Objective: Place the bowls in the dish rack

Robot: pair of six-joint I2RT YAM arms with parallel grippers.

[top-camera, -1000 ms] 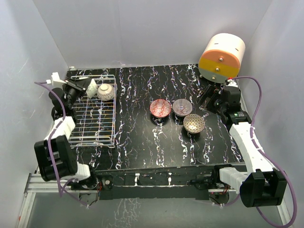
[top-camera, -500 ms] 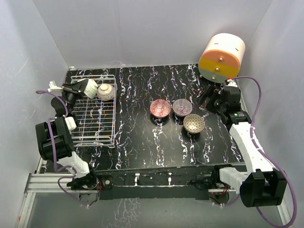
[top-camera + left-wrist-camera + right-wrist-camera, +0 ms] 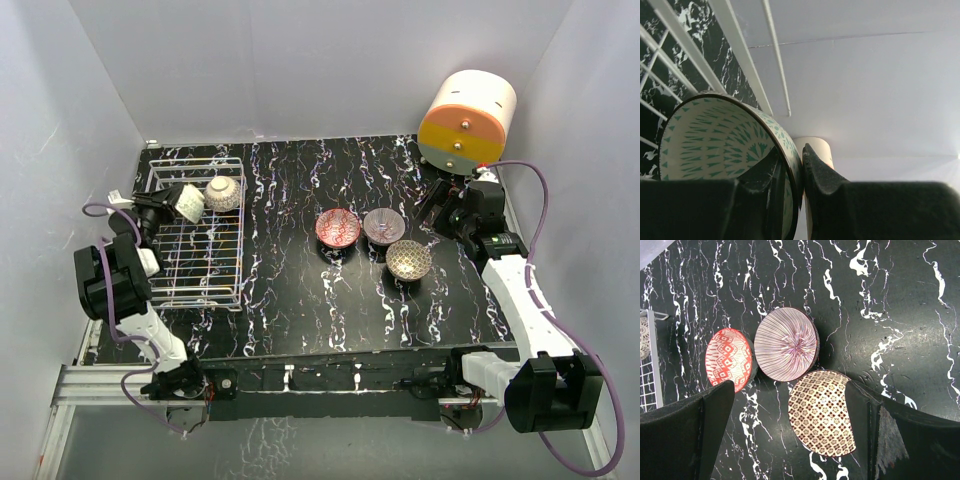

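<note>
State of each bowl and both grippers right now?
Left gripper: shut on pale green bowl.
Pale green bowl: held on edge over dish rack.
White lattice bowl: in rack, upside down.
Red bowl: upright, outside rack.
Purple-grey bowl: upright, outside rack.
Brown-gold bowl: upright, outside rack.
Right gripper: open, empty.

This looks like a robot test booth in a lab. Plain white walls (image 3: pixel 300 70) box in a black marbled tabletop (image 3: pixel 300 300). A cabled left arm (image 3: pixel 110 282) and right arm (image 3: pixel 520 290) are fixed at its near edge.
</note>
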